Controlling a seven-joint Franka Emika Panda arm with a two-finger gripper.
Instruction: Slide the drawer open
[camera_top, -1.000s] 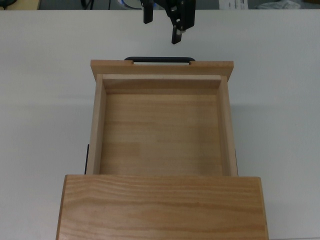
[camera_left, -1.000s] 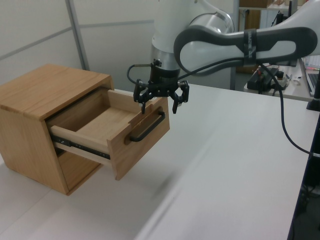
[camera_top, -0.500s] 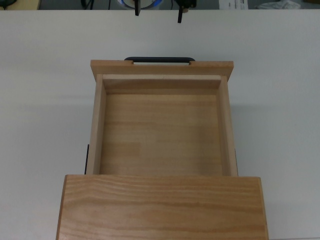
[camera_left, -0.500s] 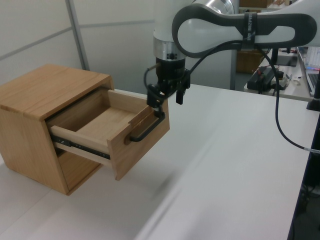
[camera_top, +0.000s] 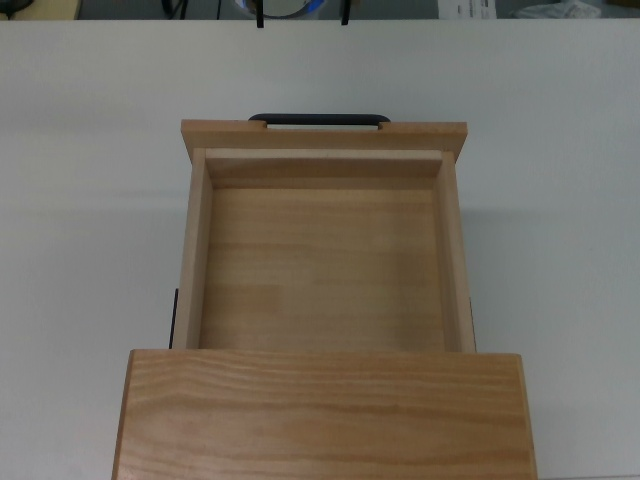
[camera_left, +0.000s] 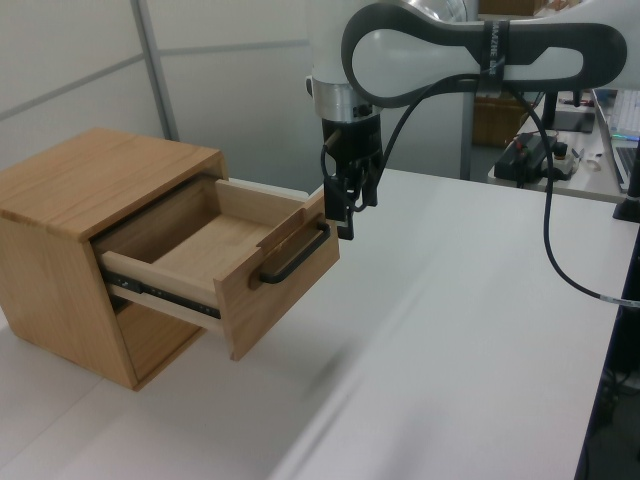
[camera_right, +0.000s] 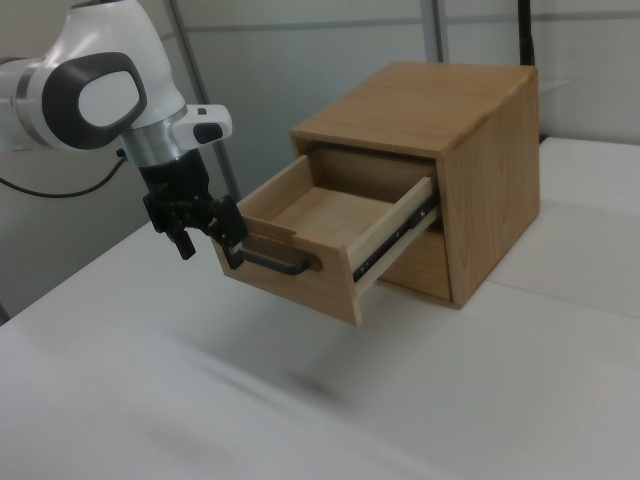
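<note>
The drawer (camera_top: 322, 270) stands pulled far out of the wooden cabinet (camera_top: 325, 410), and its inside is bare. Its black bar handle (camera_top: 320, 119) sits on the front panel (camera_left: 285, 270). My gripper (camera_right: 210, 243) hangs open just beyond the handle (camera_right: 275, 262), level with the front panel, with nothing between its fingers. In the left view the gripper (camera_left: 346, 208) shows edge-on, to the right of the drawer's top corner. In the top view only two dark fingertips (camera_top: 343, 17) peek in at the upper edge, well clear of the handle.
The cabinet (camera_left: 90, 180) rests on a white table (camera_left: 450, 330). A black cable (camera_left: 560, 230) hangs from the arm on the left view's right. A desk with clutter (camera_left: 535, 150) stands behind the table. Panelled walls rise behind the cabinet.
The gripper has backed away from the handle, toward the top view's upper edge, and turned about its own axis from face-on to edge-on in the left view. The drawer has not moved.
</note>
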